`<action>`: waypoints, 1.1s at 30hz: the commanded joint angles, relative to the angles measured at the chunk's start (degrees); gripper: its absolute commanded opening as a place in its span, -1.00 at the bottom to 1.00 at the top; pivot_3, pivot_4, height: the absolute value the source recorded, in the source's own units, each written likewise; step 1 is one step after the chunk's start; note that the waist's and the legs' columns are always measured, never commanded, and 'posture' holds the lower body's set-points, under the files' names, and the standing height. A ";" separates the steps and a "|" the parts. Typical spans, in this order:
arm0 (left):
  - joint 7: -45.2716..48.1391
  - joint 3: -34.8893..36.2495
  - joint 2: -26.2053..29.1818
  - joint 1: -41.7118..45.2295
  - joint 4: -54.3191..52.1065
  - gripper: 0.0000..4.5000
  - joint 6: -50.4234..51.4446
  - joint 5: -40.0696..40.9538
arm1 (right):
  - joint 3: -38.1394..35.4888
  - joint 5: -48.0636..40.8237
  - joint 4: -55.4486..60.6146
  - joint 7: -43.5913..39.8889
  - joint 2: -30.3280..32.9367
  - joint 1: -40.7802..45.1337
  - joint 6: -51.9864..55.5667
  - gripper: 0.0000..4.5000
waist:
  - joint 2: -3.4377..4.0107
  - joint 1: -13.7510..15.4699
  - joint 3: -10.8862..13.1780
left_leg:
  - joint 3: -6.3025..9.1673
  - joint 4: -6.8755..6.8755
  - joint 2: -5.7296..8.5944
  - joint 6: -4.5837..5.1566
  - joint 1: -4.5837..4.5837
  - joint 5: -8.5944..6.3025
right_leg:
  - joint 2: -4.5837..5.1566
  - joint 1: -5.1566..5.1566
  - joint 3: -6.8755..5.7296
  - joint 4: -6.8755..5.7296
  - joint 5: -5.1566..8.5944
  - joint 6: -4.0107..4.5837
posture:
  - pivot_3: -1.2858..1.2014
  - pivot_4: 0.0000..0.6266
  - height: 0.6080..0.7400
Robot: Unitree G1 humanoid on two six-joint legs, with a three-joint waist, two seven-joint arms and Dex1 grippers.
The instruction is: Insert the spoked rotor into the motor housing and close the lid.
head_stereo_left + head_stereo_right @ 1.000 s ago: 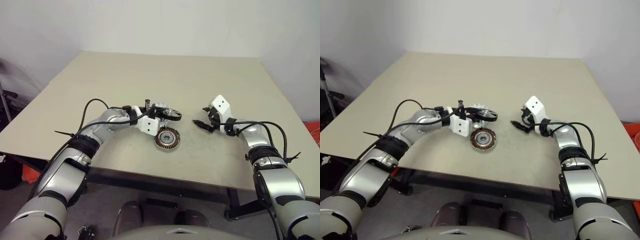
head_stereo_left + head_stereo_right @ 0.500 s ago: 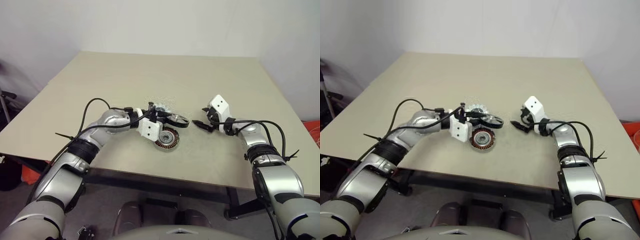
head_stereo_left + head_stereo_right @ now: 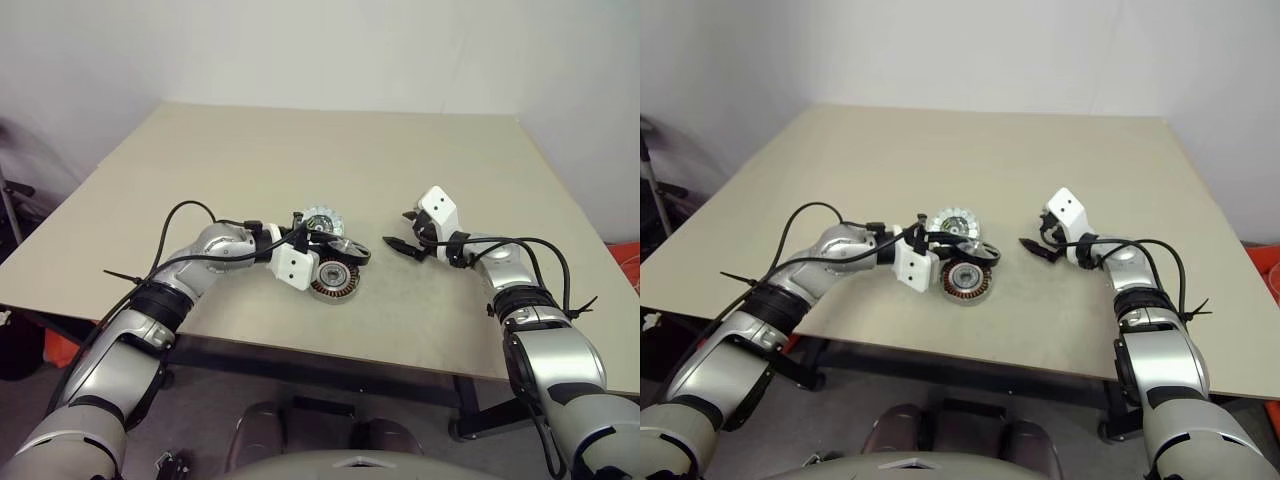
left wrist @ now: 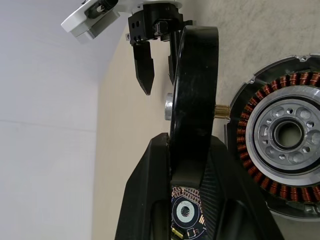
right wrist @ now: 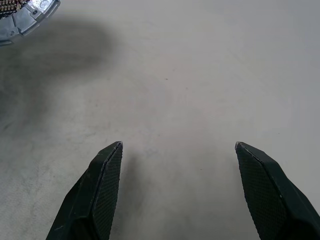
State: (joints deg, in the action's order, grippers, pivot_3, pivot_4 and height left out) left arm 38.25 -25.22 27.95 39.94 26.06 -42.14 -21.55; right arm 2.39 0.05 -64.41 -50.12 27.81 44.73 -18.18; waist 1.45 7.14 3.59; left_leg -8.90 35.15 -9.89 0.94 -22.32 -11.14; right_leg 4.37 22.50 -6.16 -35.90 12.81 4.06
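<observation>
The setting reads as a robotics lab or test room. A plain beige worktop (image 3: 330,160) stands against bare white walls (image 3: 300,50), carrying only loose motor parts: a motor housing (image 3: 333,279) with exposed copper windings and a lid (image 3: 318,221).

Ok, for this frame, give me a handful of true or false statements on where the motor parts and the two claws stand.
1. The left claw is shut on the spoked rotor. True.
2. The rotor is already seated in the motor housing. False: the claw holds it edge-on just beside the housing, whose copper windings and hub lie uncovered.
3. The right claw is open and holds nothing. True.
4. The lid is closed over the housing. False: it lies on the table just beyond the housing.
5. The right claw grips the housing to steady it. False: it hovers over bare table, off to the housing's right.
</observation>
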 commanded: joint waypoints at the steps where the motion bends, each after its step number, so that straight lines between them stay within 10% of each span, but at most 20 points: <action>1: -0.33 1.00 0.55 0.11 -1.03 -0.83 -0.83 0.79 | -1.32 -0.23 -0.04 0.48 0.59 2.16 -0.87 0.77 | 0.00 -0.01 0.00 | 0.00 0.00 0.00 0.00 0.00 0.00 | 0.00 0.00 0.00 0.00 0.00 0.00 | 0.03 -1.00 1.00; 8: 0.68 0.84 0.90 0.09 -0.69 -0.83 -0.71 1.01 | -1.30 -0.10 -0.97 0.75 0.46 2.65 -1.19 0.77 | 0.00 -0.01 0.00 | -0.01 0.00 0.00 0.00 0.00 0.00 | 0.00 0.01 0.00 0.00 0.00 0.00 | 0.03 -1.00 1.00; 15: 0.26 0.96 1.12 -0.12 -0.14 0.19 -0.12 -0.10 | -1.28 0.06 -1.43 0.97 0.31 3.15 -1.48 0.79 | 0.00 0.00 0.00 | -0.01 0.00 0.00 0.00 0.00 0.00 | 0.00 0.00 0.00 0.01 0.00 0.00 | 0.03 -1.00 1.00; 33: 3.14 5.43 4.93 0.48 -3.05 0.19 7.18 4.45 | -1.17 0.19 -1.78 1.30 -0.39 3.89 -1.02 0.79 | 0.00 -0.02 0.00 | -0.02 -0.01 -0.01 0.00 0.00 0.00 | 0.00 0.02 0.01 0.00 0.00 0.00 | 0.03 -1.00 1.00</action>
State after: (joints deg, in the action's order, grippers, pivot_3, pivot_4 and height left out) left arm 41.07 -22.58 32.03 39.53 25.84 -36.45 -19.66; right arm 2.33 0.38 -66.49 -49.09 27.34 46.65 -18.34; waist 1.46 7.12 3.59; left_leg -8.93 35.14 -9.90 0.94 -22.33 -11.14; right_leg 4.37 22.52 -6.15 -35.90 12.81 4.06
